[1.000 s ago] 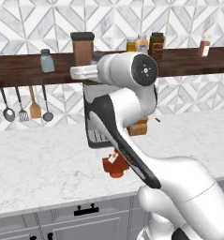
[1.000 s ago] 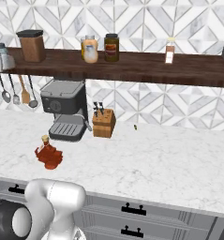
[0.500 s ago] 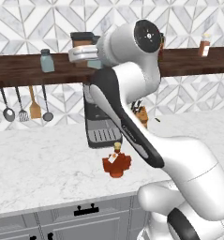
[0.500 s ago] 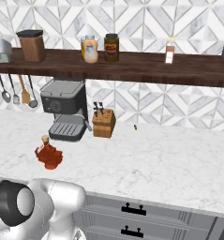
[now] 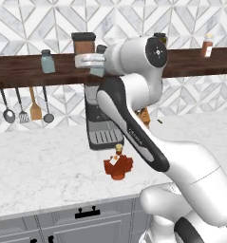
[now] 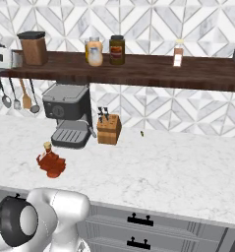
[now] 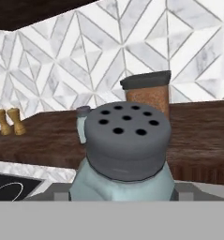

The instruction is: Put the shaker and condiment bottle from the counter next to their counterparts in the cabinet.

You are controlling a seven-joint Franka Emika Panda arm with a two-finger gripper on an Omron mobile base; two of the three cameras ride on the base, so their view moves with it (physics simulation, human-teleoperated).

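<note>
Looking across the long dark cabinet (image 5: pixel 20 71) shelf, I see my arm raised to its height beside the tall brown canister (image 5: pixel 84 43). On the counter (image 5: pixel 43 166) below, in front of the coffee machine (image 5: pixel 100 123), the red-orange condiment bottle (image 5: pixel 118 164) sits untouched. Up on the shelf stand the yellow and dark jars (image 6: pixel 105 50) and the matching shaker (image 5: pixel 47 61). My gripper (image 5: pixel 97 60) is clamped on the shaker (image 7: pixel 125 152), its perforated cap close to the hand camera, level with the plank.
</note>
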